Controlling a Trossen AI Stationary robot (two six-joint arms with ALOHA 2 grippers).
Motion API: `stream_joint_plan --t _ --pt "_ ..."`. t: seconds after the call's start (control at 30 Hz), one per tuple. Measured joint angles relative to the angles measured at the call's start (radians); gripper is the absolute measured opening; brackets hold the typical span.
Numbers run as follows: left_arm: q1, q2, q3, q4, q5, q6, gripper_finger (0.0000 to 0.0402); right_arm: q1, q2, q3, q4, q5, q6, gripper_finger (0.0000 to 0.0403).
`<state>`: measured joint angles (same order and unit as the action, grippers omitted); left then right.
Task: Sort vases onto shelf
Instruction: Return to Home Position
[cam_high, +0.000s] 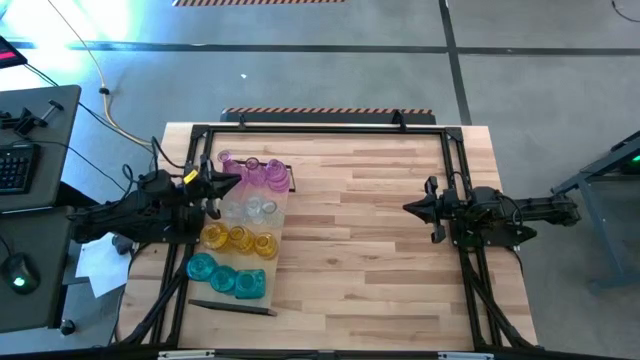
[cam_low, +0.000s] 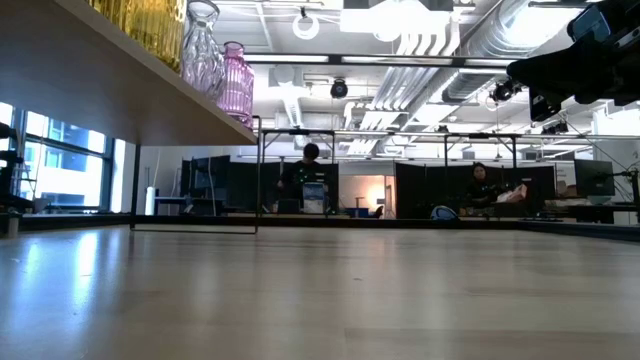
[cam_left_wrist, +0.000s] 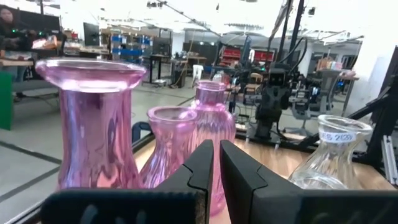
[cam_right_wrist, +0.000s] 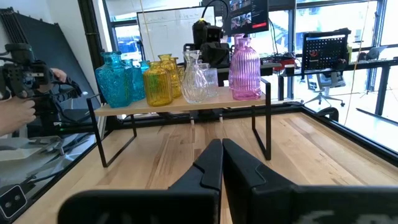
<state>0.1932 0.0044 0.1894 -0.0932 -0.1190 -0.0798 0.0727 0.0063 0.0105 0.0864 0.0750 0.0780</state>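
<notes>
All the vases (cam_right_wrist: 157, 84) stand sorted by colour on the shelf (cam_right_wrist: 205, 101), so the job looks done; the left gripper (cam_left_wrist: 214, 152) and right gripper (cam_right_wrist: 221, 149) are pressed together, empty.

Left of centre in the high view, the shelf (cam_high: 284, 225), a light-wood board on thin dark metal legs, runs from upper to lower frame. The translucent glass stands upright on it in colour groups: pink vases (cam_high: 252, 170) uppermost, then clear vases (cam_high: 258, 208), yellow vases (cam_high: 238, 238), and teal vases (cam_high: 225, 277) lowest.
</notes>
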Motion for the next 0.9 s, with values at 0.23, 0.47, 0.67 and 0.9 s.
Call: stream_joint_plan --t 0.23,0.47,0.67,0.9 --pt "0.000 0.000 -0.001 -0.012 0.000 0.005 0.0021 0.000 0.000 0.000 0.000 0.000 0.000 0.0000" --pt "0.001 0.000 -0.025 -0.016 -0.005 -0.003 0.0021 0.000 0.000 0.000 0.000 0.000 0.000 0.0000" --pt "0.001 0.000 -0.025 -0.013 -0.005 -0.003 0.0021 0.000 0.000 0.000 0.000 0.000 0.000 0.0000" --pt "0.001 0.000 -0.025 -0.030 -0.005 -0.005 0.0021 0.000 0.000 0.000 0.000 0.000 0.000 0.0000"
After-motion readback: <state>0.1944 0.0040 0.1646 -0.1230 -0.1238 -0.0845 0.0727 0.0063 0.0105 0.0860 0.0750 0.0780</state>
